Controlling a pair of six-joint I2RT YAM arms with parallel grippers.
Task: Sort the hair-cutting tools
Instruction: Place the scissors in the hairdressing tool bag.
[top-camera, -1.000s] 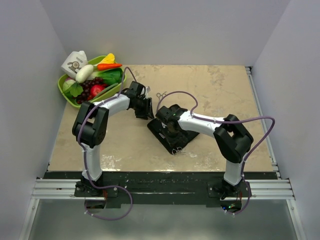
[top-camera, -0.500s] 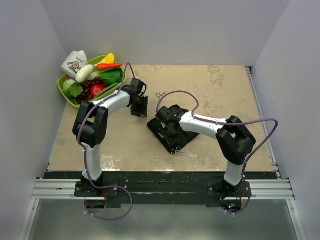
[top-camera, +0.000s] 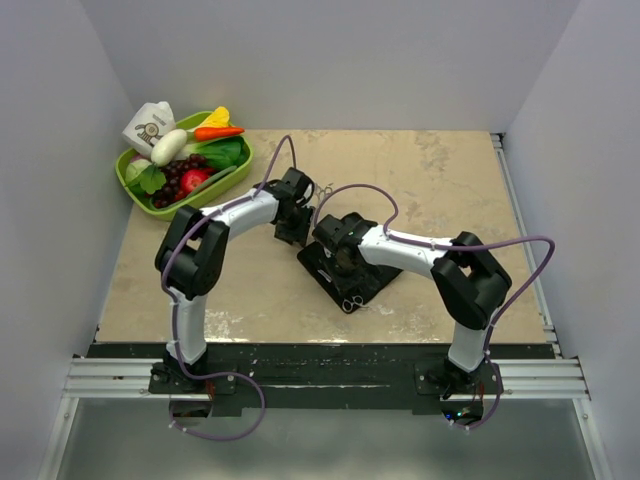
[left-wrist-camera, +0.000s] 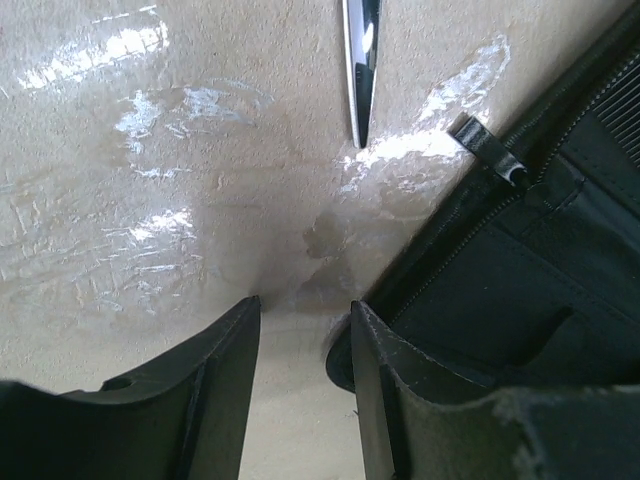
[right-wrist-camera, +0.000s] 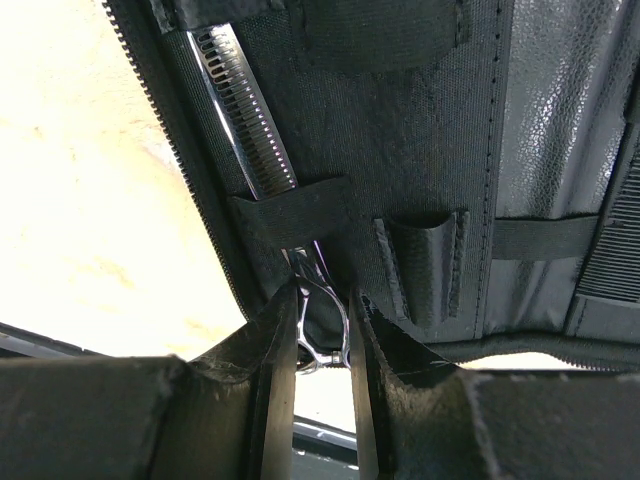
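Note:
A flat black case lies open mid-table. Thinning scissors with a toothed silver blade sit under an elastic strap in the case. My right gripper is shut on their ring handles, which also show at the near rim of the case. Other silver scissors lie on the table beyond the case; their blade tip points toward my left gripper. That gripper is open over bare table, its right finger at the case corner. Fine black teeth, probably the comb, show inside the case.
A green tray of toy fruit and vegetables with a small carton stands at the far left corner. Walls close in the table on three sides. A zipper pull sticks out from the case edge.
My left gripper has shifted only slightly, at the far-left corner of the case. The right gripper has stayed on the scissors' handles.

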